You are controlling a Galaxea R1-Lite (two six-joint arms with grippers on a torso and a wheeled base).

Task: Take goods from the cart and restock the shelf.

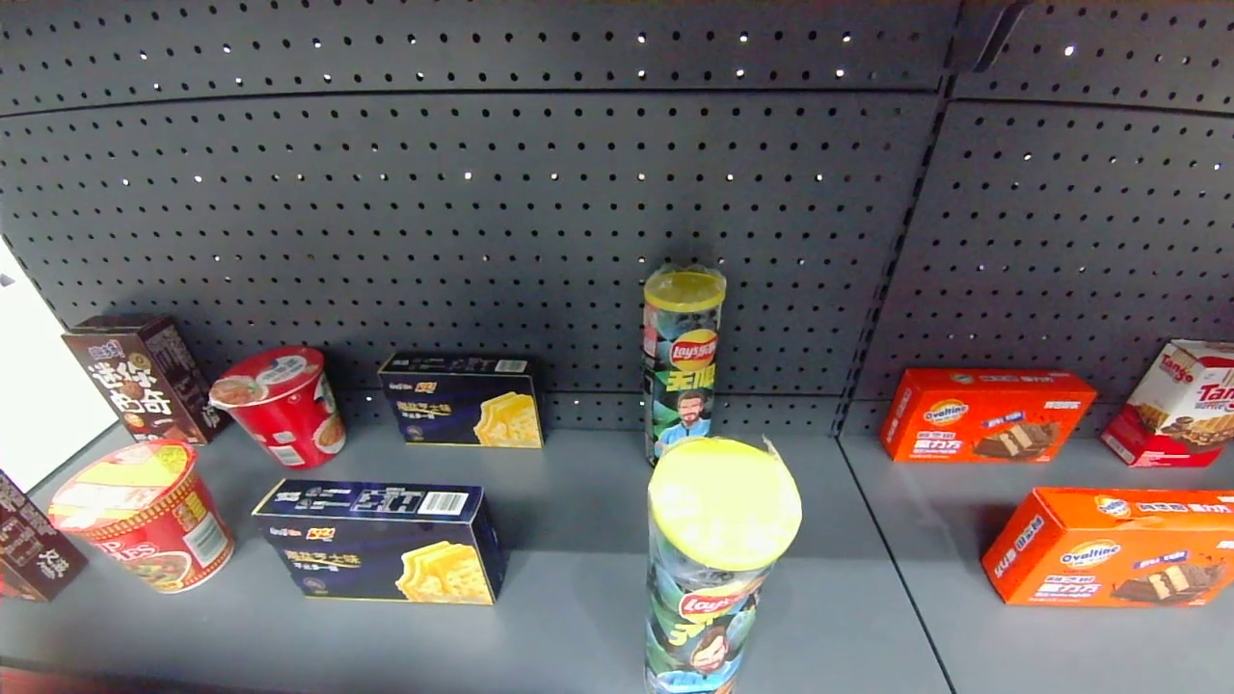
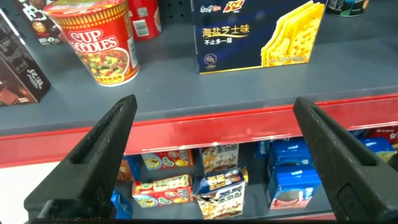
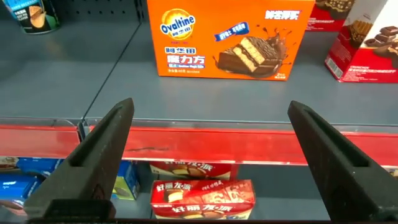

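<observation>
L gripper (image 2: 214, 102) wide open, empty; cracker box (image 2: 258, 34) just beyond it on shelf (image 2: 186, 93). R gripper (image 3: 211, 104) likewise, orange box (image 3: 227, 37) ahead. Boxes prob. light, stiff card: grip across narrow faces, gently.

At the shelf's (image 1: 578, 636) front edge the near chip can (image 1: 718, 569) is cut off at its base. So are two boxes, each at one side: the brown box (image 1: 29, 554) at the left end and the red-and-white wafer box (image 1: 1176, 405) at the back right.
</observation>
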